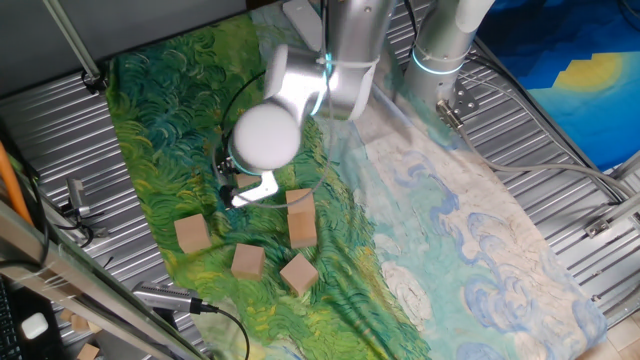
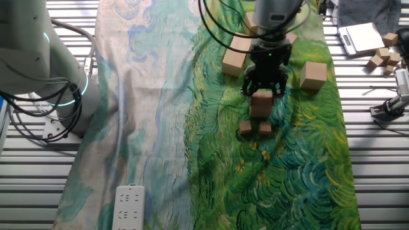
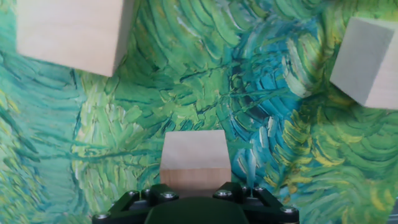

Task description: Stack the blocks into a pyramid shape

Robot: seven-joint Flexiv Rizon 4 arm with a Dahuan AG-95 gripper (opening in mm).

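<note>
The hand (image 2: pixel 262 88) is closed on a wooden block (image 2: pixel 262 101), its fingers clamped on two opposite faces so that the cube hangs square below them; the hand view shows that same block (image 3: pixel 194 158) between the jaws with the painted cloth beneath it. It hovers directly over two smaller blocks (image 2: pixel 255 128) that sit side by side on the cloth, which suggests the held cube is meant to go on as an upper tier bridging the pair; whether it is already resting on them or just above I cannot tell. The other blocks lie loose around: one to the left (image 2: pixel 234 61) and one to the right (image 2: pixel 313 75) of the hand in the other fixed view, and four (image 1: pixel 247 261) spread near the worktop's front edge in one fixed view. All are plain, pale tan cubes with matte, unpainted faces and crisp edges. The cloth (image 2: pixel 281 172), printed with green and blue swirling brushstrokes, covers the worktop (image 2: pixel 377 185).
</note>
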